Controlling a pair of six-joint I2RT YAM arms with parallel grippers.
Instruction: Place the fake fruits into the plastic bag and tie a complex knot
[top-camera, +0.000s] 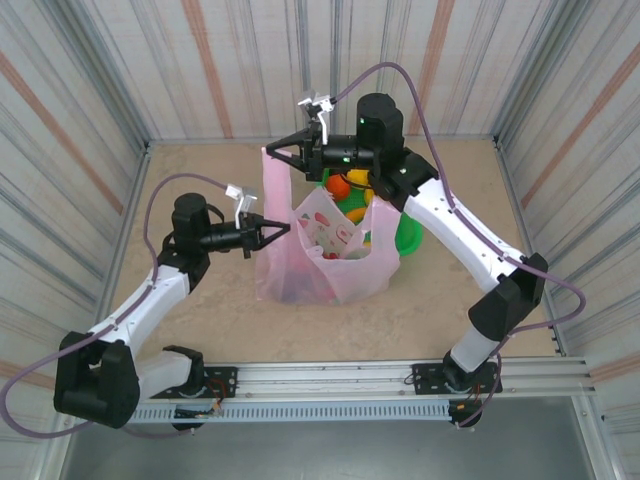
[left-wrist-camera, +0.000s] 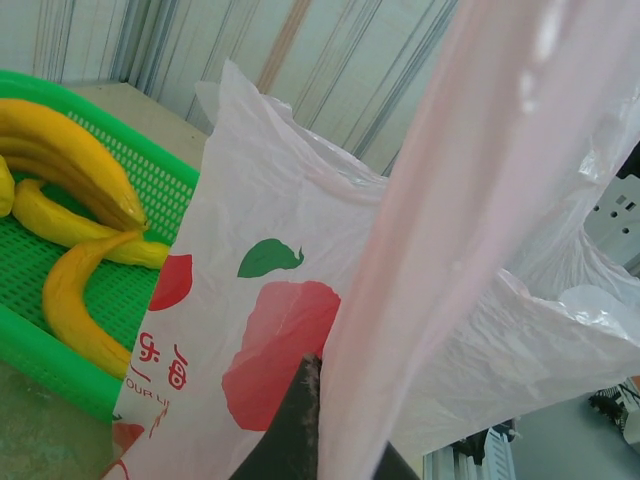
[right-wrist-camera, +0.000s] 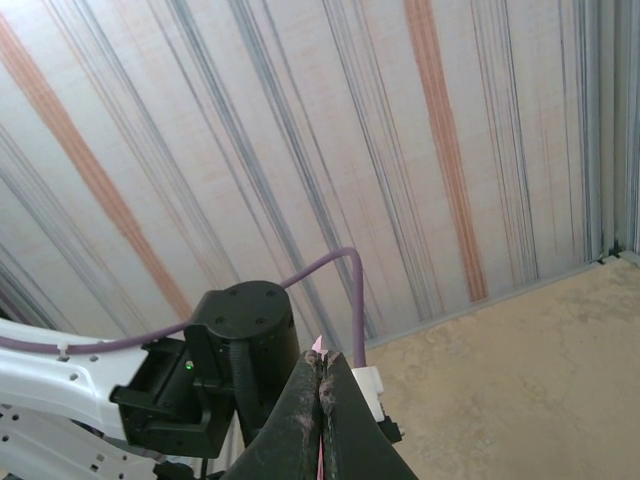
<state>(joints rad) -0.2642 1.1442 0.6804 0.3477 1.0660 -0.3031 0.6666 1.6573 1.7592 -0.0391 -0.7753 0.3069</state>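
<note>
While the bag (top-camera: 335, 270) stands mid-table with its mouth open upward, one handle (top-camera: 272, 190) is stretched up taut at its far-left corner, well above the rest of the plastic. The right gripper (top-camera: 268, 152) is clamped shut on the very tip of that handle. In the right wrist view just a thin pink sliver is seen caught between the pressed-together fingers (right-wrist-camera: 305, 410).

The left gripper (top-camera: 283, 232) is closed on the same pink strip lower down, about where it meets the bag's left side. In the left wrist view the strip is seen running up and to the right past a dark finger (left-wrist-camera: 300, 420), so the jaws are down to the thickness of the plastic.

The basket (top-camera: 410, 238) is parked just right of the bag and a bit farther back. Whether it's actually touching can't be told. Fruit is seen in it: bananas (left-wrist-camera: 70, 170) laid on the green mesh, and an orange one (top-camera: 340, 186) at the far end, partly covered by the right arm. Something dark shows through the plastic at the bag's near-left corner, but what it is can't be made out. Red fruit prints and a green leaf are printed on the bag's side. The sandy table (top-camera: 200, 180) is boxed in by striped walls (top-camera: 100, 90).
</note>
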